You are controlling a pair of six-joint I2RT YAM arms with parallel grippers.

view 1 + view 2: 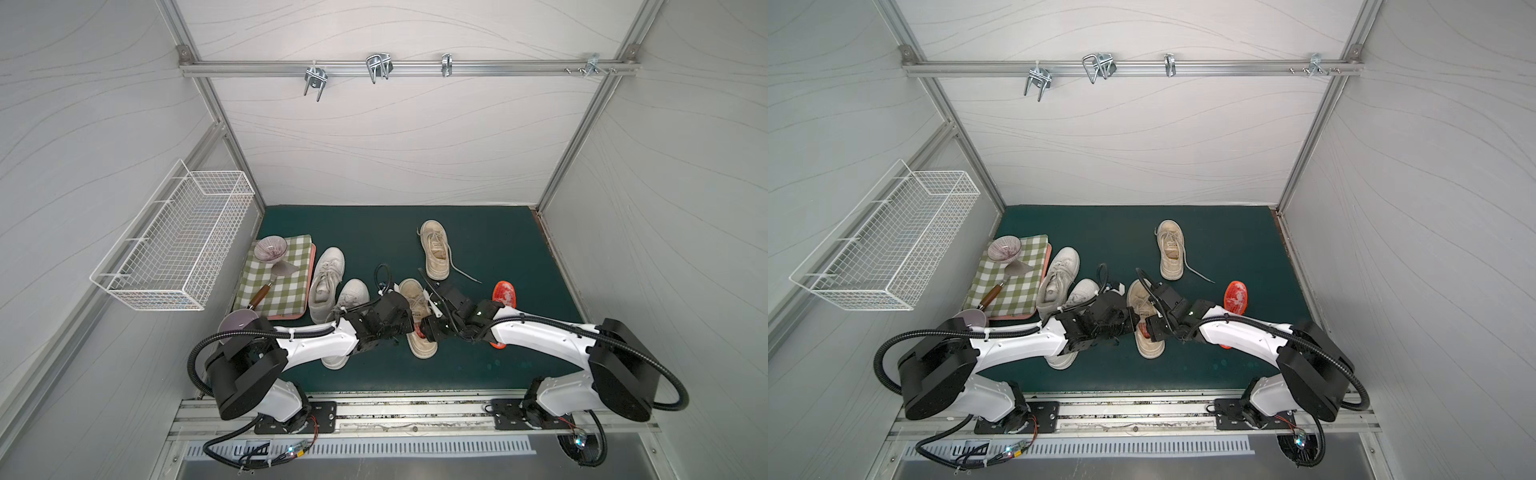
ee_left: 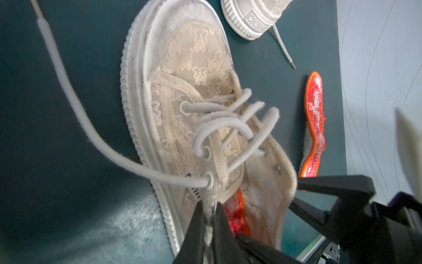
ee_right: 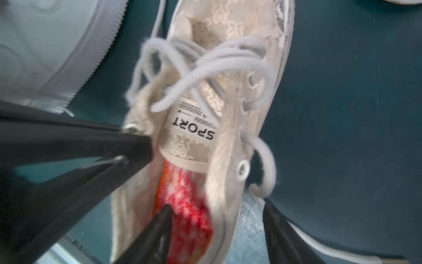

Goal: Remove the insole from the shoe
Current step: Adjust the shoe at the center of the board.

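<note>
The left fingers (image 2: 218,214) are all but closed, pinching the top edge of the beige shoe (image 2: 196,64) just behind the last lace hole. A thin strip of fabric sits between the two black tips. In the right wrist view these fingers (image 3: 91,137) come in from the side and meet the shoe's rim beside the tongue marked SPORT.

The right fingers (image 3: 159,230) stand wide apart and grip nothing. One tip is down inside the shoe's mouth, on or just above the insole (image 3: 187,205). That view is too blurred to tell whether it presses on it. The other tip is outside the shoe, so the pair straddles the opposite side wall. The left wrist view agrees: one right finger (image 2: 253,243) is inside the opening next to the insole (image 2: 233,214), and the other is outside.

The insole, red and white with an orange border, is inside the shoe and shows in the opening below the tongue. In both top views the shoe (image 1: 411,293) (image 1: 1140,297) lies near the middle of the green bench (image 1: 498,249), toe pointing away from the arm bases. Both wrists meet over its heel half.

A second insole (image 1: 504,293) of the same colours lies loose on the bench to the right of the shoe, partly under the right arm. Another beige shoe (image 1: 434,249) sits farther back, and two white sneakers (image 1: 328,274) lie to the left.
</note>
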